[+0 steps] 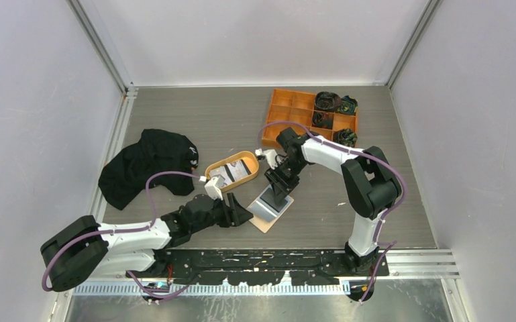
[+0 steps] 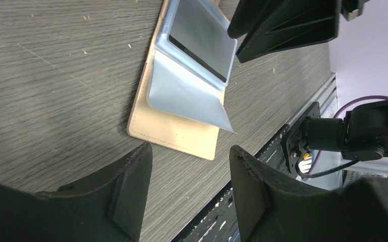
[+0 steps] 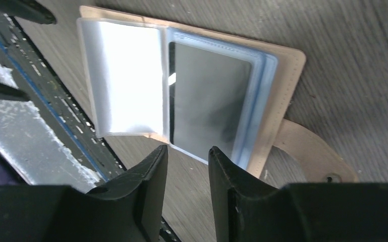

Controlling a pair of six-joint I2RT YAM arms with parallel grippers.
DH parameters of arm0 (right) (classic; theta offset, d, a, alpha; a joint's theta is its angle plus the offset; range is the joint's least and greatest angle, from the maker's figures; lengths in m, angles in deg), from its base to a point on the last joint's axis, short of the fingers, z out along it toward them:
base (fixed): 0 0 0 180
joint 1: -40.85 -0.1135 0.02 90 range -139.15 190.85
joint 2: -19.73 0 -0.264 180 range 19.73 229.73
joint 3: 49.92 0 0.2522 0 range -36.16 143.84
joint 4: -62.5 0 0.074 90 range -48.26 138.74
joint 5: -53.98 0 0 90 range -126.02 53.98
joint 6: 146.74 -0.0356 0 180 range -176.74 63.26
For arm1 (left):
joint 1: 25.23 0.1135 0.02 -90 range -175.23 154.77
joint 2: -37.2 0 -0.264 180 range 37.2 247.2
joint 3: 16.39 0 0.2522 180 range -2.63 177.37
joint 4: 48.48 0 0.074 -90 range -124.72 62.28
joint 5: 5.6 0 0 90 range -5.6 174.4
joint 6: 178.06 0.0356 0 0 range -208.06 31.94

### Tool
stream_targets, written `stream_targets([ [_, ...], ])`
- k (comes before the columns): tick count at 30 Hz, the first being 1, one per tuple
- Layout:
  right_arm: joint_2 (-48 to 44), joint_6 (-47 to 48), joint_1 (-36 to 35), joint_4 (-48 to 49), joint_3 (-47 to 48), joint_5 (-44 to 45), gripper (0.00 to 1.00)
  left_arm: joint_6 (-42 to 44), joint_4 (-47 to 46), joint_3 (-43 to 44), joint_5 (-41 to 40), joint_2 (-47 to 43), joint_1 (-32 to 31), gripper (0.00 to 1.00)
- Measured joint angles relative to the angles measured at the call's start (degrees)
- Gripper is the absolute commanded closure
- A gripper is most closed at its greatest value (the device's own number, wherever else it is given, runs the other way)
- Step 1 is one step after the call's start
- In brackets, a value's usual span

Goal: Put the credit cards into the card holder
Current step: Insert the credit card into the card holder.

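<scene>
The beige card holder lies open on the table, its clear sleeves fanned out. A dark card sits inside one sleeve; it also shows in the left wrist view. The holder's snap tab lies flat on the table. My right gripper hovers just above the holder's far edge, narrowly open and empty. My left gripper is open and empty, just short of the holder's near-left edge. A light card lies in the oval tray. No blue card is visible.
An orange compartment box with dark rolled items stands at the back right. A black cloth lies at the left. The black base rail runs along the near edge.
</scene>
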Motion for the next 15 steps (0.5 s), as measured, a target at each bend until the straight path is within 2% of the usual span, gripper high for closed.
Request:
stream_targets([
  [6,0.00,-0.57,0.70,-0.57,0.00,-2.91,0.58,0.02,1.11,0.17,-0.98,0.15,-0.24,0.43],
  [15,0.15,-4.04,1.86,1.42,0.00,1.16,0.58,0.04,1.27,0.79,-1.09,0.44,-0.92,0.44],
])
